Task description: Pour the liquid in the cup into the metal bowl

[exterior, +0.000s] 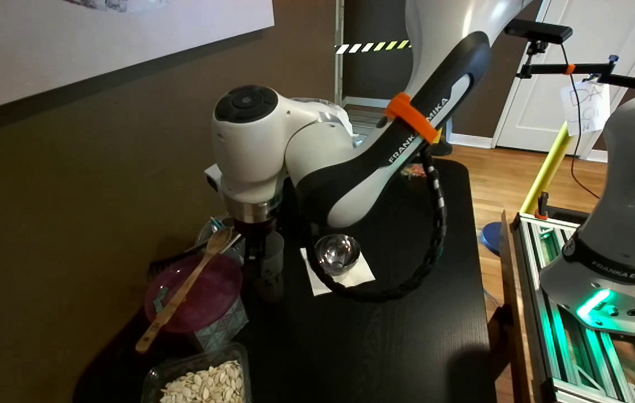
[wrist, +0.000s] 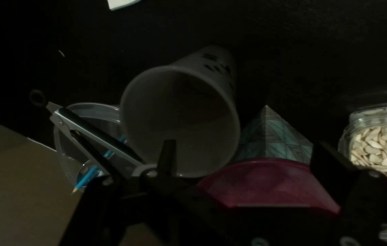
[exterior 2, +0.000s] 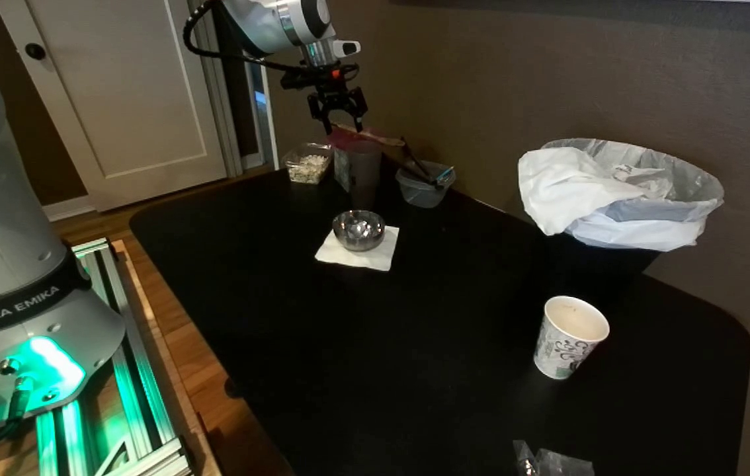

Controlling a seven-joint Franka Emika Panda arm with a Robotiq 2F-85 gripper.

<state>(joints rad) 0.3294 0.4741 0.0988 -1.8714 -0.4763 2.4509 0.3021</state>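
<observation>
The cup, a grey translucent tumbler [exterior: 272, 263], stands upright on the dark table beside the pink bowl; it also shows in an exterior view [exterior 2: 365, 168]. In the wrist view the cup [wrist: 183, 112] turns its open mouth to the camera; its inside is dark and I cannot make out the liquid. The shiny metal bowl [exterior: 337, 253] sits on a white napkin and shows too in an exterior view [exterior 2: 358, 230]. My gripper [exterior 2: 344, 127] is open and empty, above the cup and pink bowl. In the wrist view one finger of the gripper [wrist: 246, 153] overlaps the cup's rim.
A pink bowl [exterior: 200, 291] with a wooden spoon [exterior: 188, 285] rests on a patterned box [wrist: 275, 136]. A clear tub [exterior 2: 424, 188] holds tongs and a pencil. A seed container [exterior: 205, 383], a white paper cup [exterior 2: 570, 337] and a lined bin [exterior 2: 620, 192] are around.
</observation>
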